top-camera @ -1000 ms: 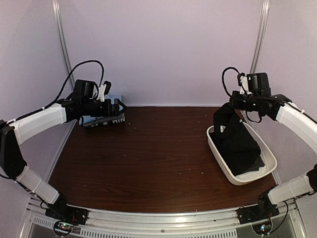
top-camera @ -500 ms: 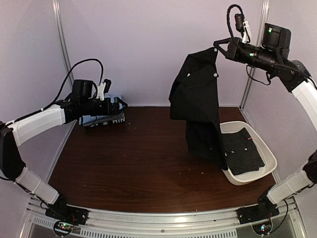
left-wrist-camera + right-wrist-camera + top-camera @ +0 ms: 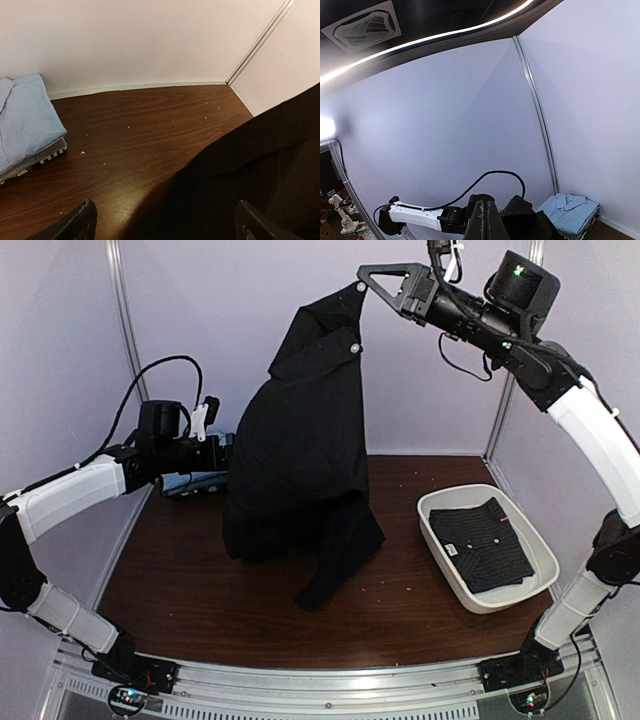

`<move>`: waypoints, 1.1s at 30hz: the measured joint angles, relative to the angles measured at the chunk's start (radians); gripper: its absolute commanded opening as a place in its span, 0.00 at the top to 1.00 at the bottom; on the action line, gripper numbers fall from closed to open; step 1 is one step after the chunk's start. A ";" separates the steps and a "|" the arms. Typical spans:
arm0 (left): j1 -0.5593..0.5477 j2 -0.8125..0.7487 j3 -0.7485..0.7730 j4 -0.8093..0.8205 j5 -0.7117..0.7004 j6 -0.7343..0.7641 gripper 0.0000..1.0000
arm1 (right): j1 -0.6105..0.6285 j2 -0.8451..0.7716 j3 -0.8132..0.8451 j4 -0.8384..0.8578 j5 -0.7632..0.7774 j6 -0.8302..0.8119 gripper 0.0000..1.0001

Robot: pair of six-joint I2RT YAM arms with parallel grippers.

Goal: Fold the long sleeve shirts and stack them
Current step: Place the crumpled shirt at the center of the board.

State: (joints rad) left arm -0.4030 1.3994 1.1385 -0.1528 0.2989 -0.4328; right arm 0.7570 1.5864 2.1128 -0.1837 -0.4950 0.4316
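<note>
Top: your right gripper (image 3: 364,284) pinches the black shirt (image 3: 300,440) by its collar, hanging over the table (image 3: 190,580); dotted shirt (image 3: 487,545) lies in tray (image 3: 436,540) | Left wrist: left gripper (image 3: 165,227) spread wide, empty, beside the hanging cloth | Right wrist: jaws pressed together on dark cloth | Step: laying out; next, lower it flat.

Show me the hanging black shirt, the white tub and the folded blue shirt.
hanging black shirt (image 3: 300,440), top view, middle of its body.
white tub (image 3: 492,601), top view, bare near end.
folded blue shirt (image 3: 25,120), left wrist view, its top layer.
</note>
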 measured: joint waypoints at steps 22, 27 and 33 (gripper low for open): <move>0.000 0.055 -0.062 -0.004 0.021 -0.017 0.02 | -0.146 0.069 -0.672 -0.117 0.213 -0.020 0.26; 0.000 0.117 -0.065 -0.014 0.027 -0.042 0.03 | 0.024 0.072 -0.673 -0.185 0.344 -0.049 0.19; -0.019 0.221 -0.065 -0.031 0.051 -0.053 0.05 | 0.198 0.137 -0.672 -0.221 0.464 -0.034 0.18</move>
State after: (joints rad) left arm -0.4221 1.6207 1.0737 -0.1837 0.3496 -0.4862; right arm 0.9550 1.7237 1.4406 -0.4049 -0.0311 0.3977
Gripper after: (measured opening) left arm 0.966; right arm 0.821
